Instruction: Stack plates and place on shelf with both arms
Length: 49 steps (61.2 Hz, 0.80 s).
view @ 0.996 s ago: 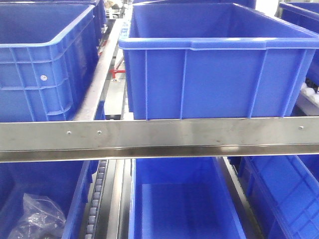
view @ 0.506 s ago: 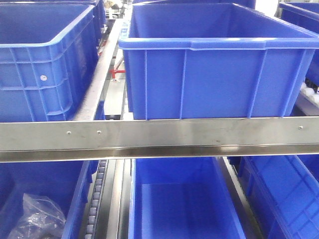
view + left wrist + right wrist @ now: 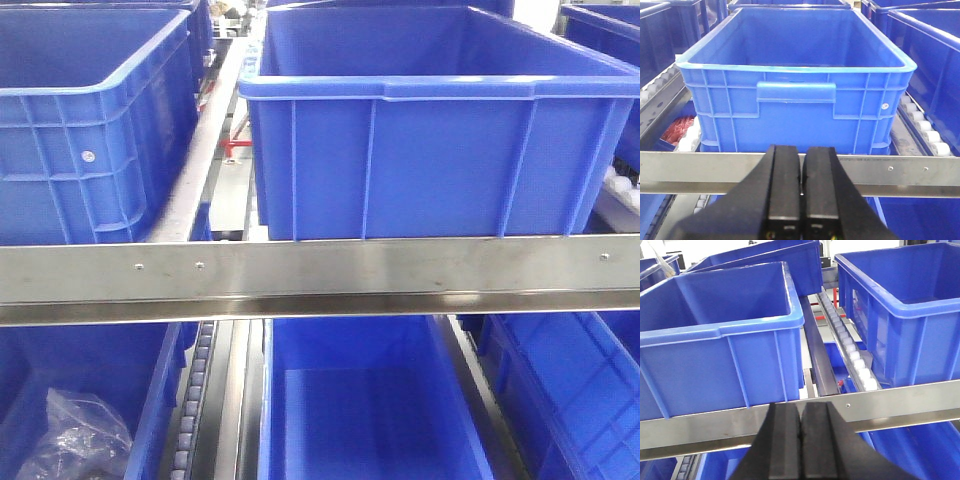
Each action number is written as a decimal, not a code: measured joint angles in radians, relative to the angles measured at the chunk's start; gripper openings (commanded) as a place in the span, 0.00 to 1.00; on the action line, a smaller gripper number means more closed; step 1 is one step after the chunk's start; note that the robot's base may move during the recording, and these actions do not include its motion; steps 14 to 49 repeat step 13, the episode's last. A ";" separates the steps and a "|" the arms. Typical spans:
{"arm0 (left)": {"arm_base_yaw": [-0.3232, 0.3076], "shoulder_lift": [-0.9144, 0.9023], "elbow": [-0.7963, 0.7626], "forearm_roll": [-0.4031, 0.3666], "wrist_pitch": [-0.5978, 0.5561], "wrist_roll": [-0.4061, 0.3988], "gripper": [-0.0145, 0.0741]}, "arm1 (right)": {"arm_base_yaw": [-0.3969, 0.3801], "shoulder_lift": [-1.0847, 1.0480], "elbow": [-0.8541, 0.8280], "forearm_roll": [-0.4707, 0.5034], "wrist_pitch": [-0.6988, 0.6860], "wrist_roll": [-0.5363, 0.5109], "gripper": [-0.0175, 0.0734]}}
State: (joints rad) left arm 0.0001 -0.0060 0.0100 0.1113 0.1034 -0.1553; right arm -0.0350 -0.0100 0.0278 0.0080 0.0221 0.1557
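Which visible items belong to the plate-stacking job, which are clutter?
Job:
- left gripper, shut, empty
- right gripper, shut, empty
- no plates in view

Clutter:
- blue crate on upper level
- steel rail
- plastic bag in lower-left crate
- roller track

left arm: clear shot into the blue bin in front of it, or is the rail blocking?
No, the rail is blocking. The left gripper, fingers shut and empty, sits before the metal rail; the blue bin is open-topped beyond it, so it would have to rise over rail and rim.
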 measured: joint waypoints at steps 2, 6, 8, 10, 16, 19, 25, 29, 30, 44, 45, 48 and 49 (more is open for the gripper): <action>0.000 0.000 0.000 0.000 0.000 0.000 0.26 | 0.000 0.000 0.000 0.000 0.000 0.000 0.25; 0.000 0.000 0.000 0.000 0.000 0.000 0.26 | 0.000 0.000 0.000 0.000 0.000 0.000 0.25; 0.000 0.000 0.000 0.000 0.000 0.000 0.26 | 0.000 0.000 0.000 0.000 0.000 0.000 0.25; 0.000 0.000 0.000 0.000 0.000 0.000 0.26 | 0.000 0.000 0.000 0.000 0.000 0.000 0.25; 0.000 0.000 0.000 0.000 0.000 0.000 0.26 | 0.000 0.000 0.000 0.000 0.000 0.000 0.25; 0.000 0.000 0.000 0.000 0.000 0.000 0.26 | 0.000 0.000 0.000 0.000 0.000 0.000 0.25; 0.000 0.000 0.000 0.000 0.000 0.000 0.26 | 0.000 0.000 0.000 0.000 0.000 0.000 0.25; 0.000 0.000 0.000 0.000 0.000 0.000 0.26 | 0.000 0.000 0.000 0.000 0.000 0.000 0.25; 0.000 0.000 0.000 0.000 0.000 0.000 0.26 | 0.000 0.000 0.000 0.000 0.000 0.000 0.25; 0.000 0.000 0.000 0.000 0.000 0.000 0.26 | 0.000 0.000 0.000 0.000 0.000 0.000 0.25; 0.000 0.000 0.000 0.000 0.000 0.000 0.26 | 0.000 0.000 0.000 0.000 0.000 0.000 0.25; 0.000 0.000 0.000 0.000 0.000 0.000 0.26 | 0.000 0.000 0.000 0.000 0.000 0.000 0.25; 0.000 0.000 0.000 0.000 0.000 0.000 0.26 | 0.000 0.000 0.000 0.000 0.000 0.000 0.25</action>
